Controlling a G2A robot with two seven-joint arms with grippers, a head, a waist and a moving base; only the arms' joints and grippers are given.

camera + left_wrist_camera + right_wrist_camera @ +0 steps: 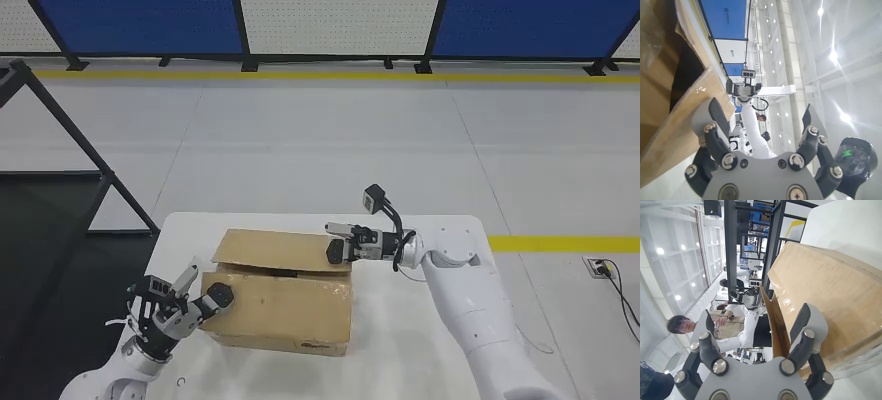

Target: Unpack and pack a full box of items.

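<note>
A brown cardboard box (285,300) lies on the white table (420,340); its far top flap is down and the near flap (270,250) is slightly raised, leaving a dark gap. At the box's left end my left gripper (200,288) is open, and in the left wrist view one of that gripper's (762,111) pads (718,111) lies against a flap corner (702,94). At the far right corner my right gripper (336,246) is open. Its wrist view shows this gripper (755,317) astride a thin upright flap edge (772,323), beside the taped box top (829,291).
A black metal frame (60,150) stands left of the table. Blue and white partition panels (330,25) line the back, with a yellow floor stripe (565,243) at the right. Bare table surface lies right of the box.
</note>
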